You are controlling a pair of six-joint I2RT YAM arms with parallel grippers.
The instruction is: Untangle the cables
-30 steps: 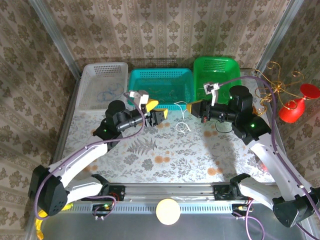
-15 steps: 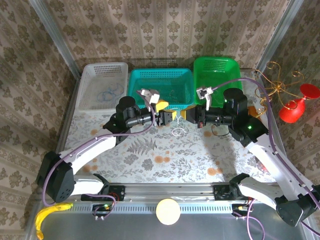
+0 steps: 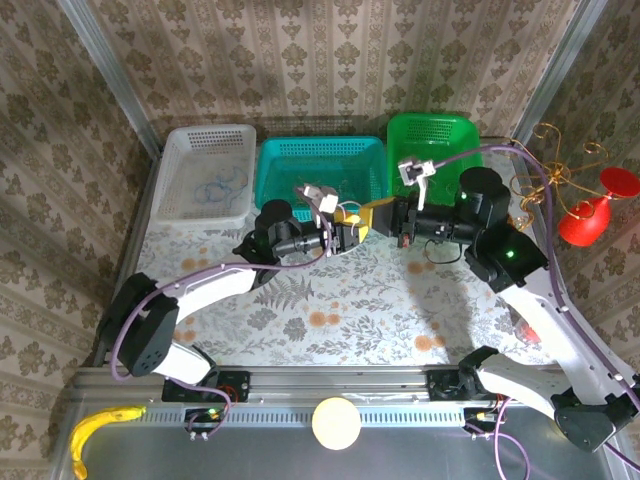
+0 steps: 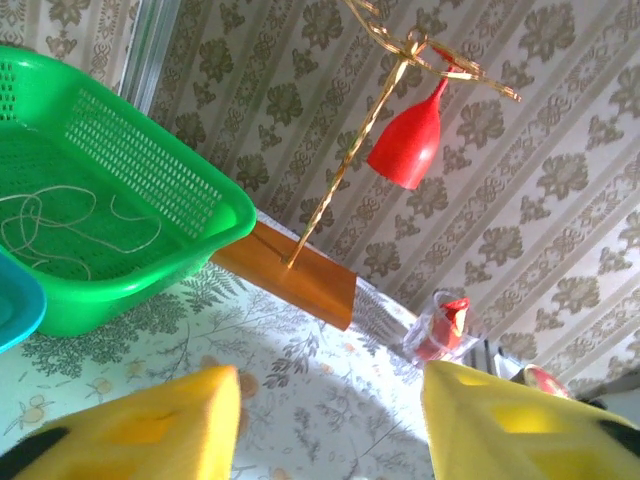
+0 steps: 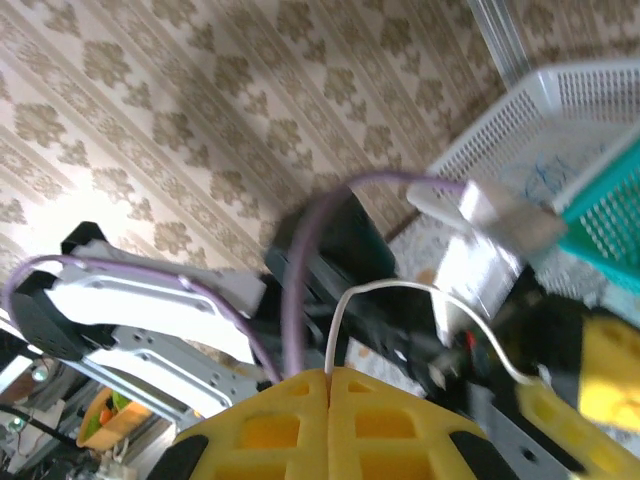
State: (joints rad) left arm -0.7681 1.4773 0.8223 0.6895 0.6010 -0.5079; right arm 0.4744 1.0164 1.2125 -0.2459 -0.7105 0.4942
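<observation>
A banana [image 3: 100, 425] lies at the lower left of the top view, on the metal ledge in front of the table [image 3: 330, 300]. Both arms reach up the frame over the patterned cloth, and their ends meet just below the middle basket.

The right tool [image 3: 375, 215] is pressed fully together. In its wrist view [image 5: 330, 385] the two yellow fingers meet along one seam. A thin white cable [image 5: 336, 330] comes up out of that seam, pinched there. It arcs right toward the other arm's yellow finger; whether it touches that finger I cannot tell.

The left tool [image 3: 352, 230] sits just left of the right one. In its own view [image 4: 330, 390] the fingers stand apart with a plain gap, and only tablecloth shows between them.

Beyond the tools, three baskets line the upper edge of the table:
- The white basket [image 3: 190, 140] at left holds a blue cable [image 3: 222, 186].
- The teal basket [image 3: 320, 148] is in the middle.
- The green basket [image 3: 430, 122] at right holds a pale cable [image 4: 60, 230] on its floor.

At the far right a gold wire stand [image 3: 560, 170] carries a red glass [image 3: 590, 215] upside down. Its stem rises from a wooden base [image 4: 300, 275].
</observation>
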